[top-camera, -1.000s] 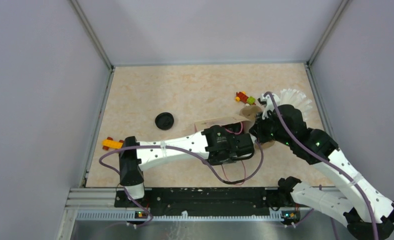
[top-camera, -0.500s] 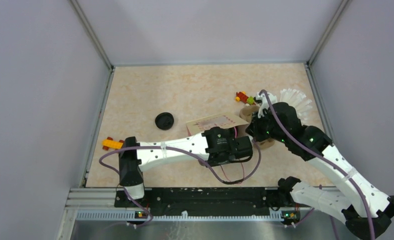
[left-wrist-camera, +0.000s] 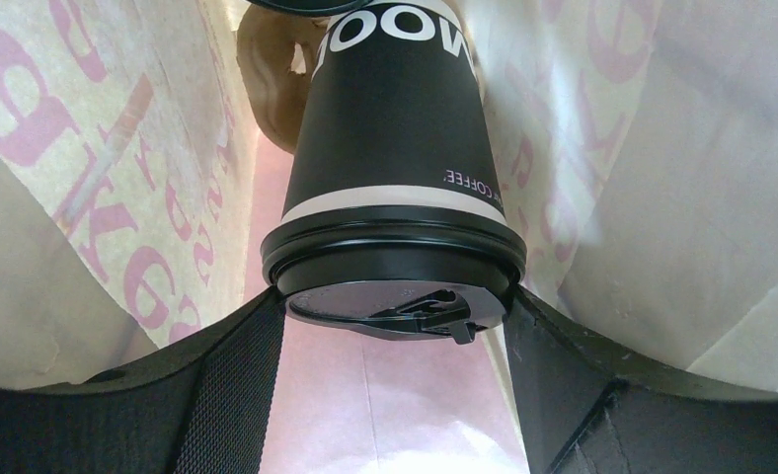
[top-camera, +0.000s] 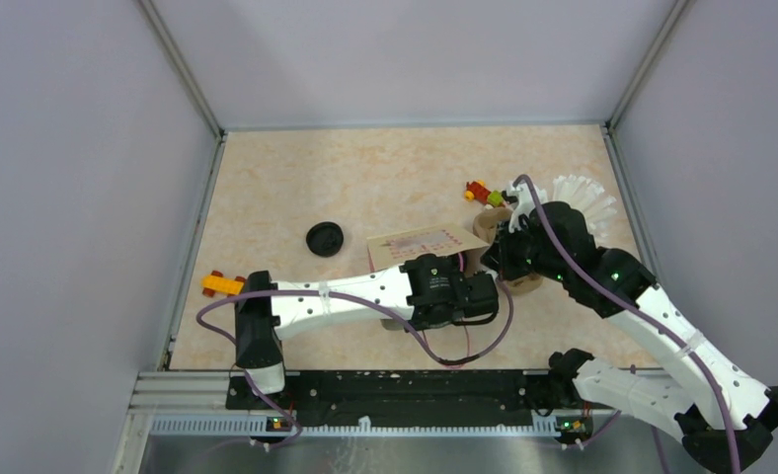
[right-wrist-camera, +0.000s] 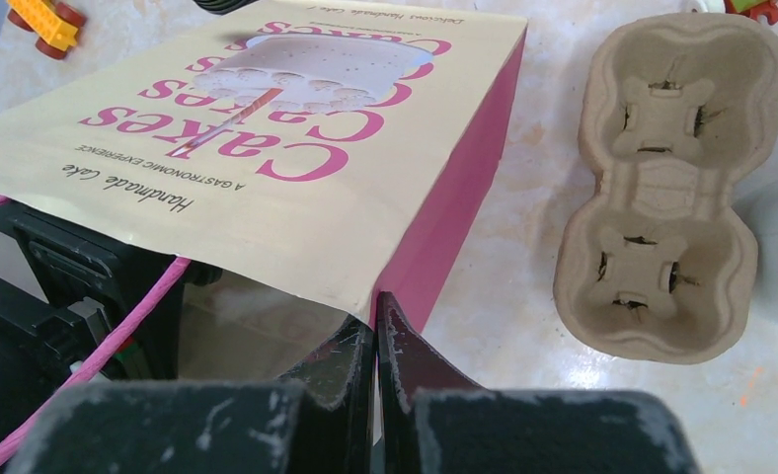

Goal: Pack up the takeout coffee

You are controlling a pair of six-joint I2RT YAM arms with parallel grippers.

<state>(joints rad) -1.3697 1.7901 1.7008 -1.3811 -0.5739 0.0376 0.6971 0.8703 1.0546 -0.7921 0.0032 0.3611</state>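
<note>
My left gripper [left-wrist-camera: 395, 308] is shut on a black lidded coffee cup [left-wrist-camera: 390, 128] with white lettering, its pads on either side of the lid. Cup and gripper are inside a cream paper bag [left-wrist-camera: 89, 148] with pink lettering. In the top view the bag [top-camera: 415, 242] lies mid-table and my left wrist hides its mouth. My right gripper [right-wrist-camera: 376, 301] is shut on the bag's [right-wrist-camera: 267, 168] mouth edge at its pink side, and it also shows in the top view [top-camera: 496, 259]. A stack of black cup lids [top-camera: 324, 239] stands alone left of the bag.
The brown pulp cup carrier [right-wrist-camera: 661, 188] lies just right of the bag, partly under my right arm in the top view [top-camera: 526, 286]. A cup of white straws [top-camera: 583, 197] stands at the right. Toy bricks lie at the back [top-camera: 484, 193] and at the left [top-camera: 220, 284].
The bag's printed face has tipped up and moved left. My right gripper has moved left with the bag's edge. My left wrist has shifted slightly left.
</note>
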